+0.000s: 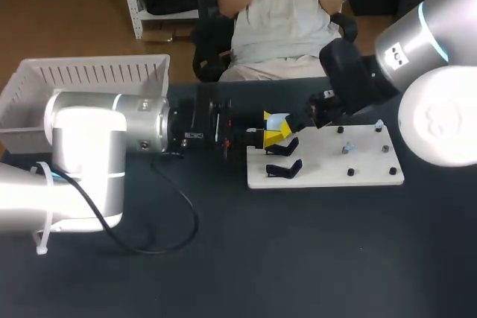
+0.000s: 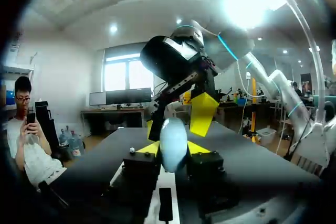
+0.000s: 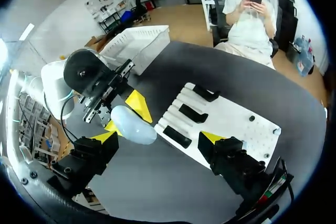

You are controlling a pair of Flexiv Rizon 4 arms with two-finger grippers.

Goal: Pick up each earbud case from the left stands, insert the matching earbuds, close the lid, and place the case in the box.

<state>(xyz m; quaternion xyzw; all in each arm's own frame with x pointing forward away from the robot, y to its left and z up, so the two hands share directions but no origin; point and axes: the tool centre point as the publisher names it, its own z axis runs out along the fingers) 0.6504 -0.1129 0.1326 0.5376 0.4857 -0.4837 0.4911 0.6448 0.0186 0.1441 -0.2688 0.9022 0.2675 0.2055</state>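
Well apart from the box [image 1: 97,74], left fingers [image 1: 277,138] clamp the earbud case [image 1: 278,120].

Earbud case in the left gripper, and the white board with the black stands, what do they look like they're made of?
Earbud case: probably hard plastic, pale bluish, glossy, with a soft sheen on its rounded shell.
White board: flat and matte with no glare, perhaps plastic or painted sheet; unclear which.
Black stands: likely matte plastic, dull-looking.
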